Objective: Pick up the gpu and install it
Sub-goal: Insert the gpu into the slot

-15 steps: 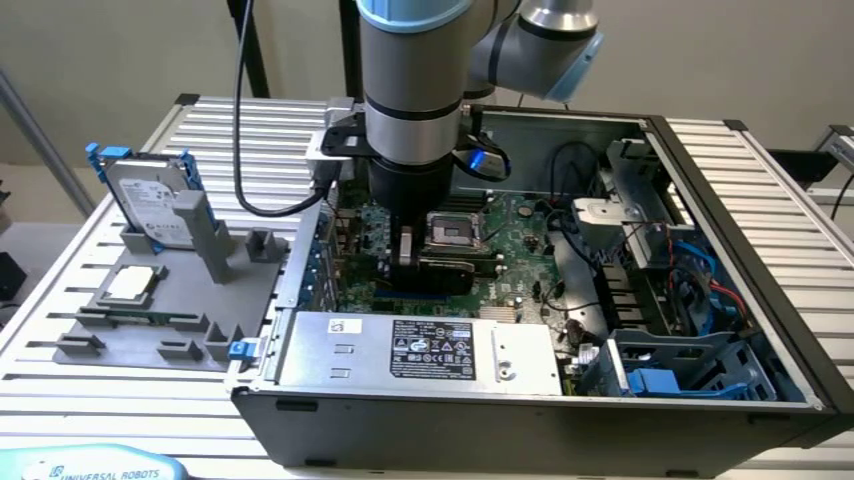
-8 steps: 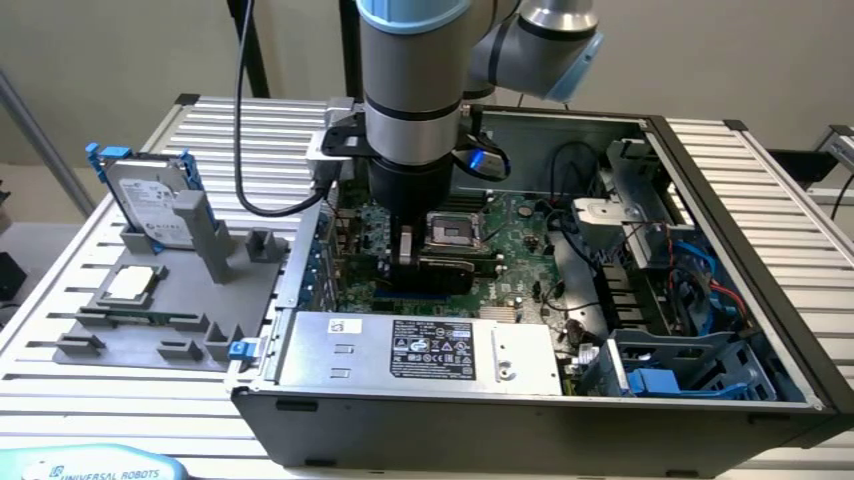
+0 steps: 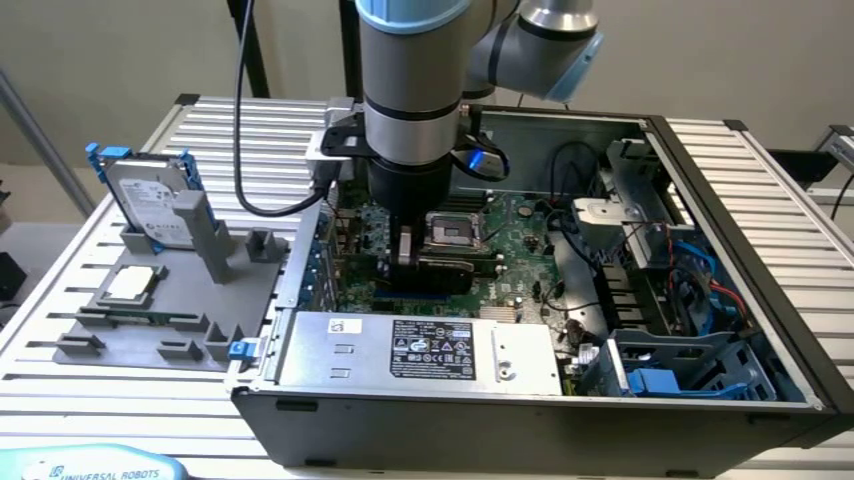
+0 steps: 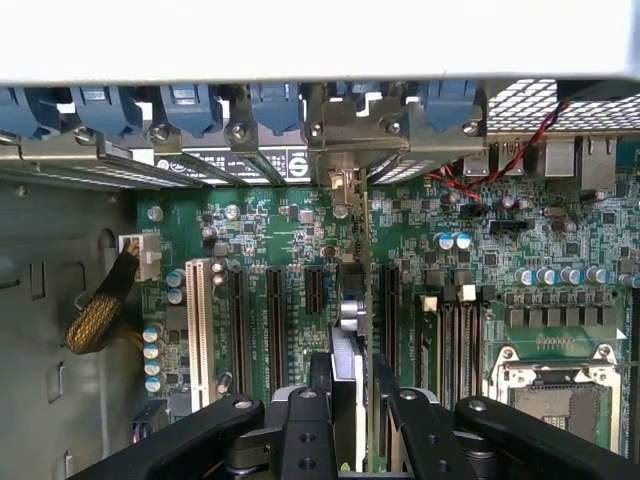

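The arm reaches down into the open computer case (image 3: 694,130) at the centre of the exterior view, its gripper (image 3: 424,272) low over the motherboard (image 3: 514,225). In the wrist view the fingers (image 4: 308,420) are clamped on the gpu (image 4: 347,330), which stands on edge over the expansion slots with its silver bracket up against the case's rear wall. Also inside the case are a power supply (image 3: 420,352) along the lower edge, the CPU socket (image 3: 454,232) near the middle, and a blue drive cage (image 3: 681,372) at the lower right. At the left of the frame, on the slatted desk (image 3: 60,290), a grey holder (image 3: 147,325) carries a hard drive (image 3: 147,205) standing in a blue frame and a small square CPU chip (image 3: 134,283) lying flat.
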`<state>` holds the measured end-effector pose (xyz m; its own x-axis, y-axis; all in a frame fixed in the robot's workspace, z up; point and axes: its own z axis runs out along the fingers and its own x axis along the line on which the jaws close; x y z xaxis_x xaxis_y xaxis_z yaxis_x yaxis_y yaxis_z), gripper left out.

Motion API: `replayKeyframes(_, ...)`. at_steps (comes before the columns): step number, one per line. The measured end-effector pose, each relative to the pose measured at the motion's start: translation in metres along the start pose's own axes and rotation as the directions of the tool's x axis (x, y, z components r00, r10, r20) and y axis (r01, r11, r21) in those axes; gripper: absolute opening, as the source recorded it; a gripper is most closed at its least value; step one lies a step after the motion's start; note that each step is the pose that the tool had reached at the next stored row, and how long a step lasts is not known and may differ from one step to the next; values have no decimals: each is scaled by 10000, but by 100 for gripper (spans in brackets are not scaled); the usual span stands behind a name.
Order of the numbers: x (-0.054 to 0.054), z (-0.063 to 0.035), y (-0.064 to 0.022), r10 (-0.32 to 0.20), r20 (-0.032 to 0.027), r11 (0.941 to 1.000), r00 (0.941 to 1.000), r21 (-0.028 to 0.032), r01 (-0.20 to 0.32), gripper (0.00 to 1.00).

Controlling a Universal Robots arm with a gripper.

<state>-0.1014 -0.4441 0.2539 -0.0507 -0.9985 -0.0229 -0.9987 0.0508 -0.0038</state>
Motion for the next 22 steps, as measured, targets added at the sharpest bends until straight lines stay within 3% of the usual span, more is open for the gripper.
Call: replayKeyframes(22, 1, 49, 0, 0, 1, 10000, 10000, 0, 0, 27)
